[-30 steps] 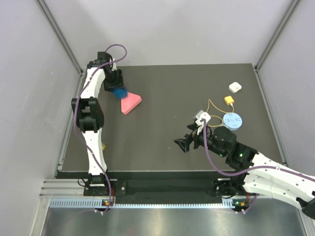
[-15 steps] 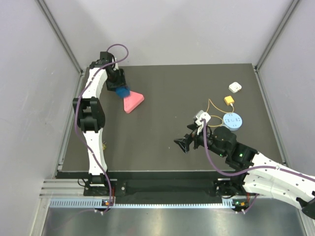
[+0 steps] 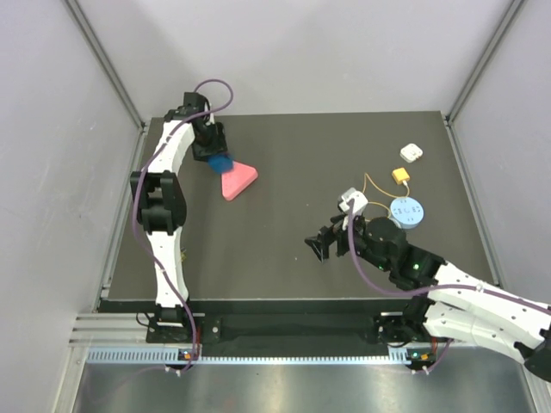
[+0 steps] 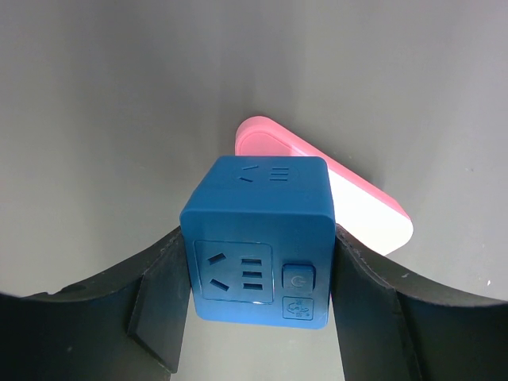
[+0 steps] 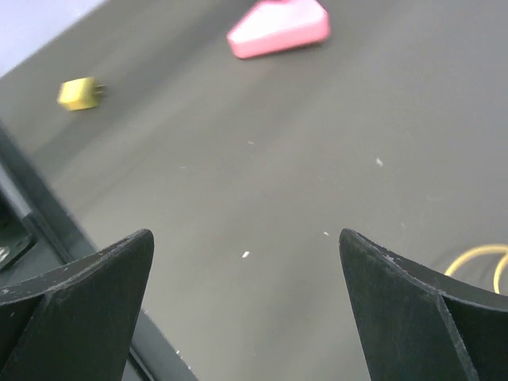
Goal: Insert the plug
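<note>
The plug (image 3: pixel 400 175) is a small yellow block on a thin looping yellow-orange wire (image 3: pixel 372 184), lying at the table's right. My left gripper (image 3: pixel 219 158) is shut on a blue cube socket (image 4: pixel 258 238) at the far left, its socket face toward the wrist camera (image 4: pixel 258 274). My right gripper (image 3: pixel 320 246) is open and empty, high over the table's middle, left of the plug. In the right wrist view (image 5: pixel 246 270) only a bit of the wire (image 5: pixel 476 260) shows; the plug is out of that view.
A pink wedge (image 3: pixel 238 181) lies against the blue cube, also seen from both wrists (image 4: pixel 349 198) (image 5: pixel 279 28). A white square block (image 3: pixel 411 153) and a light-blue disc (image 3: pixel 407 212) lie near the plug. A small yellow block (image 5: pixel 78 93) lies by the left arm.
My left gripper has moved right with the blue cube; the pink wedge has shifted right with it. My right gripper has hardly moved.
</note>
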`<state>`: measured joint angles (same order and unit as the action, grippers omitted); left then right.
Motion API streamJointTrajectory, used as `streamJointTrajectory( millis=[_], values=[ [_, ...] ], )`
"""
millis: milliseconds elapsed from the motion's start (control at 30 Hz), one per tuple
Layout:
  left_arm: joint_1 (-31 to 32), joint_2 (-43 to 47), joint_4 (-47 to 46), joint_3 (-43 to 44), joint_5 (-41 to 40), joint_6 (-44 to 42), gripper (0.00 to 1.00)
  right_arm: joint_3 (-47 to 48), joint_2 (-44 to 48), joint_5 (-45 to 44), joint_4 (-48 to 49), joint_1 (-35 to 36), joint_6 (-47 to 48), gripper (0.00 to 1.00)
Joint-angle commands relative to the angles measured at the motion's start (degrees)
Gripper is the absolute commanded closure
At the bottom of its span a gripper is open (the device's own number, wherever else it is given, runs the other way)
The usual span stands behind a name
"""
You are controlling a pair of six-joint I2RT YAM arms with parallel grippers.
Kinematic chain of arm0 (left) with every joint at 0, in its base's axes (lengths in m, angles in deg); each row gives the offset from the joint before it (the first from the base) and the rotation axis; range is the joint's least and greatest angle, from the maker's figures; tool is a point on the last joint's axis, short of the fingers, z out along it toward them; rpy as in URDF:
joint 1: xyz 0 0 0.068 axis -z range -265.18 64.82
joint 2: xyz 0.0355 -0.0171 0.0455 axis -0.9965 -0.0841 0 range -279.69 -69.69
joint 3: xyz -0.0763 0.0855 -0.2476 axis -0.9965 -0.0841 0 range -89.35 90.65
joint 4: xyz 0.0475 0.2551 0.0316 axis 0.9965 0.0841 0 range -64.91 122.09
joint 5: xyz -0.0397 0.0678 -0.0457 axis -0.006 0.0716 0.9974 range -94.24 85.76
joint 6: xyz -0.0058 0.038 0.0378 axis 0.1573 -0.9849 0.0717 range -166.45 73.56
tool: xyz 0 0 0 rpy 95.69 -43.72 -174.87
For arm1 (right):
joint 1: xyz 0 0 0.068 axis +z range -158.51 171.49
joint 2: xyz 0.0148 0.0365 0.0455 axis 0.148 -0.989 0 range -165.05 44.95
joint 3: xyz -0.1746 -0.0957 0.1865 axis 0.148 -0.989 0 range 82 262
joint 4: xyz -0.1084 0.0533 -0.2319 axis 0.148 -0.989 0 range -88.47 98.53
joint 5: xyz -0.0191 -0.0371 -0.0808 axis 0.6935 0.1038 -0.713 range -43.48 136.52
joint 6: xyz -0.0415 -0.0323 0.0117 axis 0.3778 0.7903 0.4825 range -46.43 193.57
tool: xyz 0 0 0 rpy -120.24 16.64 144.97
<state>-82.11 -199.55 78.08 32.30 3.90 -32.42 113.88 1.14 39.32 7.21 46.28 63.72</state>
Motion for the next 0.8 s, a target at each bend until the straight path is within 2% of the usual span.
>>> streamJointTrajectory(
  millis=[0, 67, 167, 233, 300, 533, 700, 767],
  values=[
    [2.73, -0.48, 4.14, -2.99, 0.12, 0.04, 1.0, 5.64, -5.99, -6.25, -3.42, -3.36, -7.89, 0.0],
    [2.99, -0.22, 3.79, -3.26, 1.34, 0.13, 1.0, 8.62, -9.26, -0.57, -2.99, -7.99, -13.34, 0.01],
    [3.17, -0.13, 2.73, -4.13, 3.72, 0.04, 1.0, 11.7, -16.55, 5.07, 0.26, -12.93, -18.36, 0.1],
    [3.43, -0.3, 2.64, -4.31, 3.99, -0.48, 1.0, 14.08, -23.31, 7.02, 3.86, -15.14, -21.51, 0.2],
    [3.52, -0.3, 2.73, -4.4, 4.33, -0.75, 1.0, 18.99, -30.58, 11.94, 6.4, -16.99, -22.76, 0.25],
    [3.52, -0.3, 1.94, -5.45, 6.81, -0.14, 1.0, 28.67, -48.8, 8.45, 18.61, -17.52, -31.44, 0.25],
    [2.91, -0.65, 3.08, -4.23, 5.3, 3.29, 1.0, 37.02, -61.8, 7.55, 22.15, -17.69, -34.01, 0.25],
    [2.82, -0.74, 3.26, -3.09, 5.48, 4.6, 1.0, 39.65, -64.28, 5.99, 23.11, -17.7, -33.92, 0.25]
  ],
)
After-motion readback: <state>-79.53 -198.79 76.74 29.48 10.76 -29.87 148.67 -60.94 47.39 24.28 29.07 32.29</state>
